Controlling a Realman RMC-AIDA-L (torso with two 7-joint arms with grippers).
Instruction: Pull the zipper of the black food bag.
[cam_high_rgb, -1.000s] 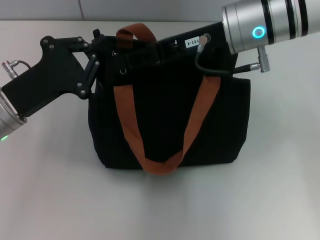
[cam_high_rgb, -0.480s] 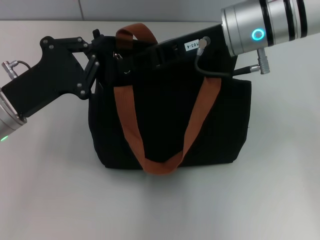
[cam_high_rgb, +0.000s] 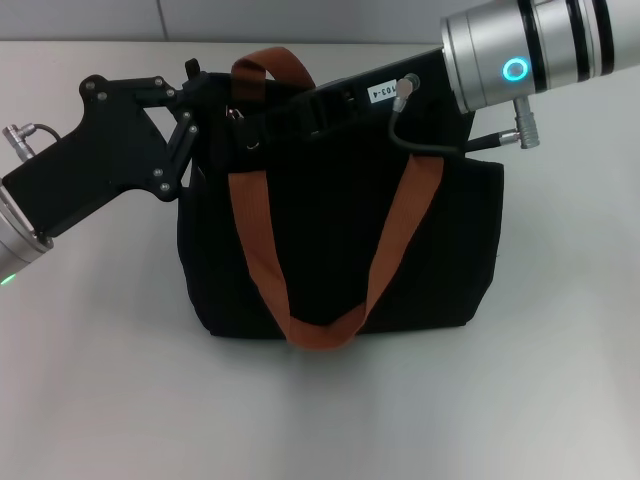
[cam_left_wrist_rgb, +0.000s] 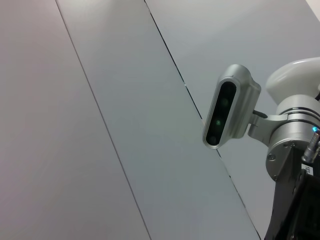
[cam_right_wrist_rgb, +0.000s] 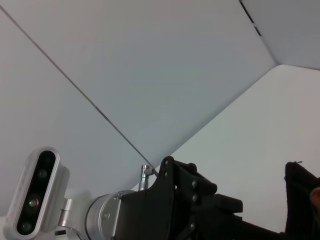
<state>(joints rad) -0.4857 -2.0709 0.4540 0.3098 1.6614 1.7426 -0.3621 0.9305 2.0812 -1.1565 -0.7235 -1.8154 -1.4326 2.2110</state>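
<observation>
The black food bag stands in the middle of the table in the head view, with two orange-brown strap handles. My left gripper is at the bag's top left corner, against the fabric. My right gripper reaches in from the right, lying along the bag's top edge, with its tip near the left strap. A small silver piece, which looks like the zipper pull, shows just below that tip. The zip line is hidden under the right gripper. A bit of the bag shows in the right wrist view.
The bag sits on a white table with a grey wall behind. The left wrist view shows the wall and the right arm's wrist camera. The right wrist view shows the left gripper's black body and its wrist camera.
My right gripper has shifted slightly left and down along the bag's top. The small silver piece has moved a little to the right. The left arm has barely moved.
</observation>
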